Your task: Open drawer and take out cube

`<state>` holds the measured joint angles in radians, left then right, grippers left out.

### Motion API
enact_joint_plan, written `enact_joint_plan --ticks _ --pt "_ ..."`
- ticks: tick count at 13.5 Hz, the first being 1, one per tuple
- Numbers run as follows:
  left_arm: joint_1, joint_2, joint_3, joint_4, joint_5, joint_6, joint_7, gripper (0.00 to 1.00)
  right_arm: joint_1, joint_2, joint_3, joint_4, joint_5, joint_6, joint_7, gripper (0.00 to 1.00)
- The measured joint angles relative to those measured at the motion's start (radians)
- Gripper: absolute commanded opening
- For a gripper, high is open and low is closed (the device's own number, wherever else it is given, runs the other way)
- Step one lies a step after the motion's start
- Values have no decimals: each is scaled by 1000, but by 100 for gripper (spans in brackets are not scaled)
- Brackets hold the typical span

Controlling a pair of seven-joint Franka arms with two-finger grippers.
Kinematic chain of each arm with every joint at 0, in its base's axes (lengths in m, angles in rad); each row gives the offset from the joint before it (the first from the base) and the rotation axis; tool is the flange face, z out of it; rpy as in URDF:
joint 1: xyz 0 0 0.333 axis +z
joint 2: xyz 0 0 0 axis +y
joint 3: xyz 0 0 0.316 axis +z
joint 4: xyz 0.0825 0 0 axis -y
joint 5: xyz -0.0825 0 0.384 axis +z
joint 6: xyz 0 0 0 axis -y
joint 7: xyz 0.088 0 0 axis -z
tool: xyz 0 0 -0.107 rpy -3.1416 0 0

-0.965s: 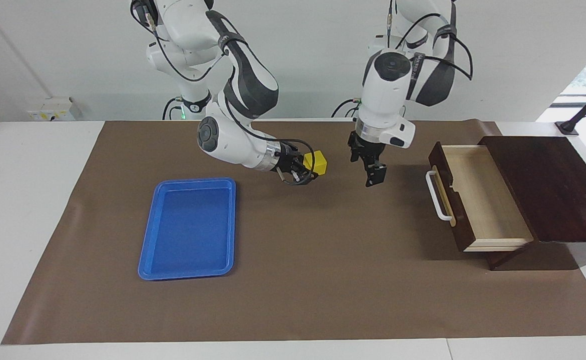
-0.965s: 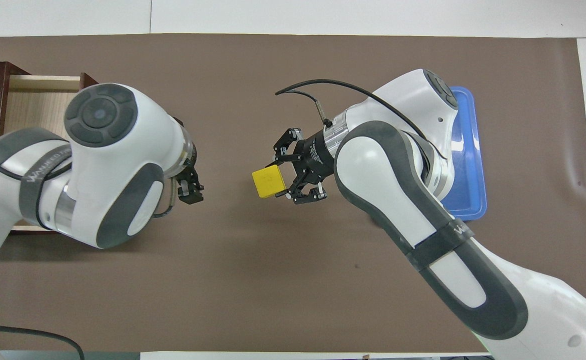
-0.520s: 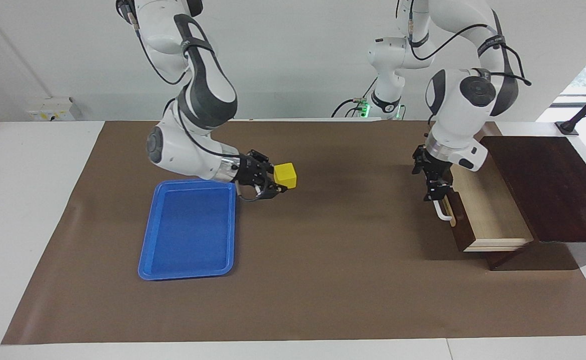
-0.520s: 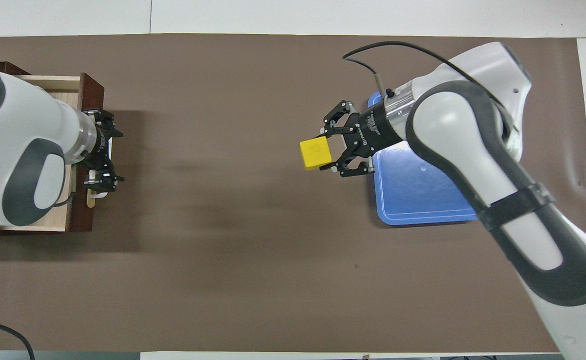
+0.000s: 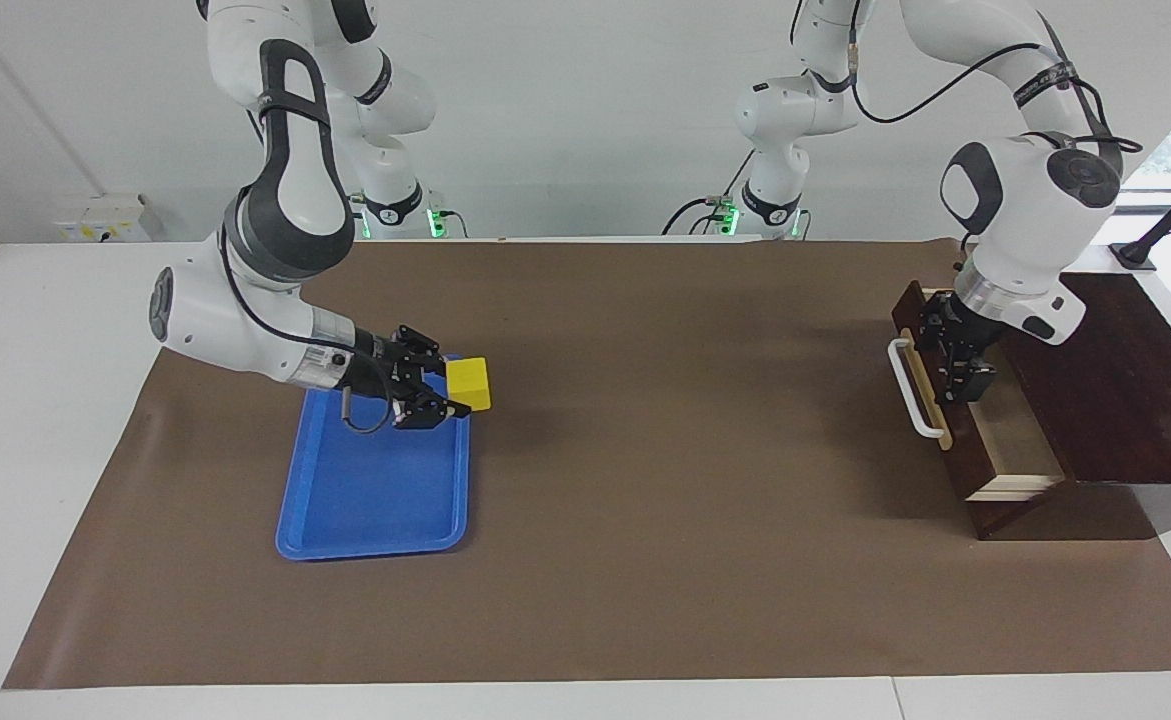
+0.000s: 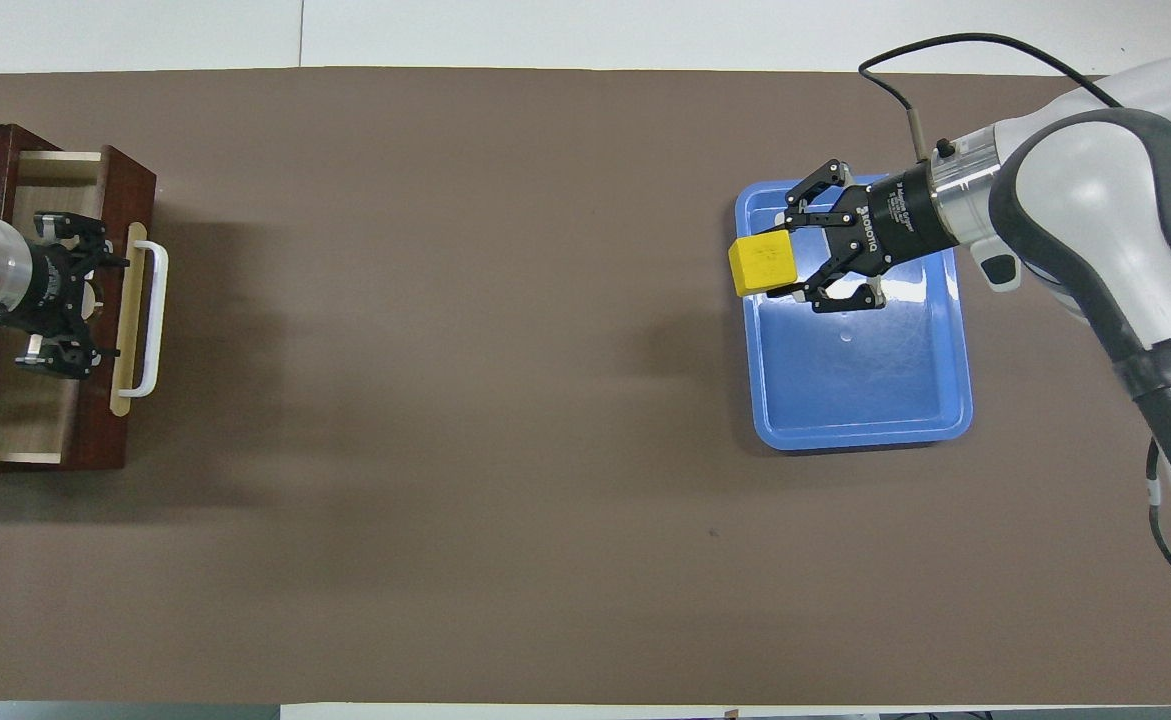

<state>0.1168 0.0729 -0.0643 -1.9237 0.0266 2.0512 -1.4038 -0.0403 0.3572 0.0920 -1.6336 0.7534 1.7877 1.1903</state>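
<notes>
Over the blue tray (image 5: 345, 500), at the edge nearest the middle of the table, the right gripper (image 5: 445, 395) hangs with the yellow cube (image 5: 470, 384) clamped between its fingertips. The cube is up in the air, straddling the tray's rim. In the overhead view the cube (image 6: 762, 265) sits at about nine o'clock from the right gripper (image 6: 795, 268), with the tray (image 6: 953, 360) spreading away toward four o'clock beneath them. The arm comes in at a slant.

At the left arm's end of the table, the left gripper (image 5: 965, 370) is down at the drawer (image 5: 1005, 440), its jaws spread wide and gripping nothing, against the outside of the drawer's front panel, at its top. The drawer is partly out of the dark wooden box (image 5: 1125, 380), pale interior showing. The white bar handle (image 5: 913, 390) is just beside the gripper, at roughly nine o'clock from it in the facing view. From overhead the left gripper (image 6: 57, 292) lies over the open drawer (image 6: 35, 440), the handle (image 6: 150, 318) at three o'clock.

The brown mat (image 5: 645, 560) lies under everything.
</notes>
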Motion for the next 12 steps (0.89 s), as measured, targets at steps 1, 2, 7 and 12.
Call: enact_joint_plan --ticks 1,2,7,12 --pt "35 0 1 -1 0 5 39 100 -21 5 -1 -5 -15 -3 -24 0" --pt "69 0 2 -1 0 8 77 100 -43 11 -1 -14 -30 -4 -49 0" --pt "112 -6 -3 -6 -5 7 122 100 -137 42 -6 -101 -45 51 -148 0" --pt "87 -40 -23 118 -1 -212 283 100 -170 48 -7 -214 -45 158 -216 0"
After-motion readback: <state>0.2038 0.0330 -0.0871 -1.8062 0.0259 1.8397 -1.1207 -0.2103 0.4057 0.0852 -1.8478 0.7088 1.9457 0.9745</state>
